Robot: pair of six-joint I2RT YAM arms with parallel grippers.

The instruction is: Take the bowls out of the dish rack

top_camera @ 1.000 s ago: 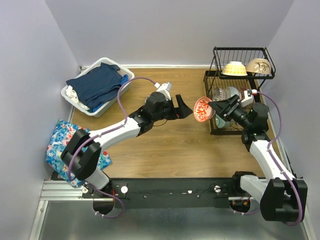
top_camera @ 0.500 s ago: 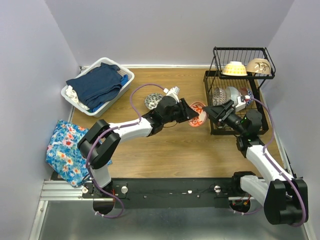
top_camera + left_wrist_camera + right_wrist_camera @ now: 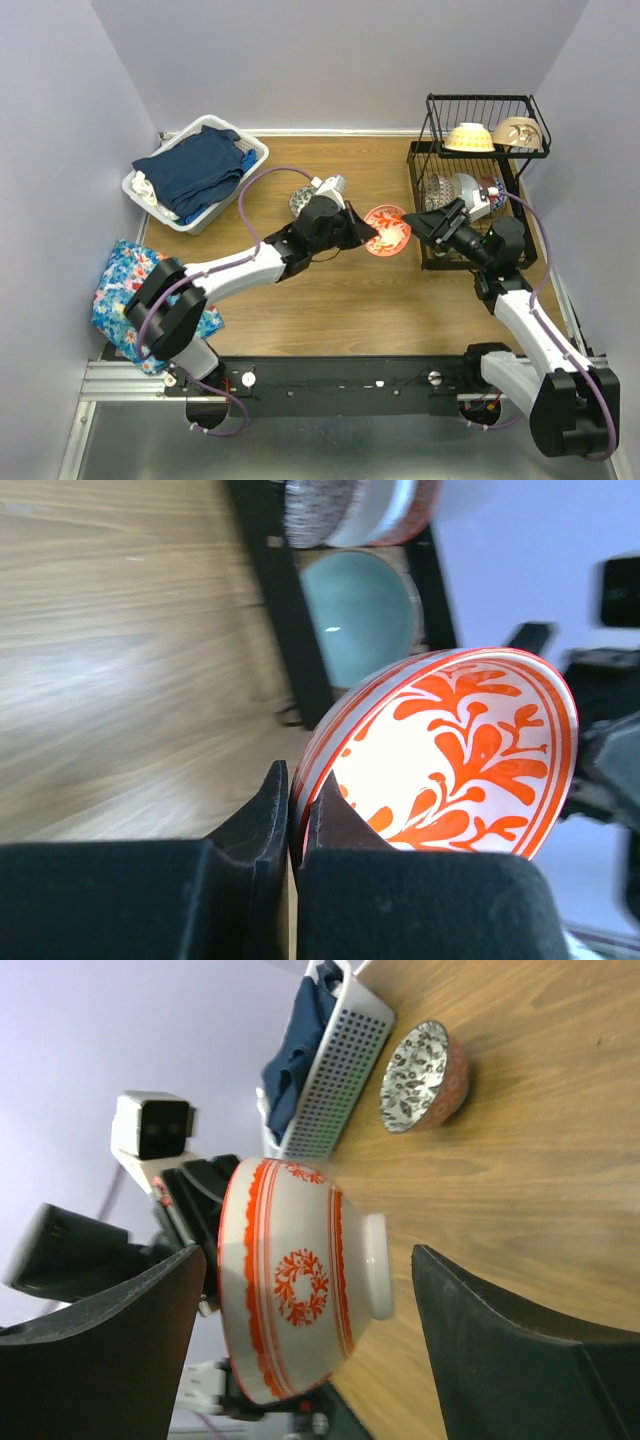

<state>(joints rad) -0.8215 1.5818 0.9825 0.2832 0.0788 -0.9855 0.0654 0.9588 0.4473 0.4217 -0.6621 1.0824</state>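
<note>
The left hand (image 3: 295, 785) is clenched on the rim of the round red-orange floral ceramic bowl (image 3: 387, 230), one finger inside the wall and one outside. The bowl is held tilted off the wooden table (image 3: 330, 290), just left of the lower tier of the black wire dish rack (image 3: 487, 108). The right hand (image 3: 425, 224) is released: in the right wrist view its fingers stand spread on either side of the bowl, clear of its wall. Treat the bowl as rigid, brittle and glazed, hence slick under the pads. A rim pinch carries the whole weight off-centre, so expect the bowl to pivot in the grip if swung quickly. Take hold at the rim only, well seated over the wall; the narrow foot ring offers too little purchase. Lower it foot-first, without impact, beside the dark patterned bowl (image 3: 303, 201) on the table. A cream-yellow bowl (image 3: 468, 137) and a beige bowl (image 3: 517, 132) sit on the upper tier.
</note>
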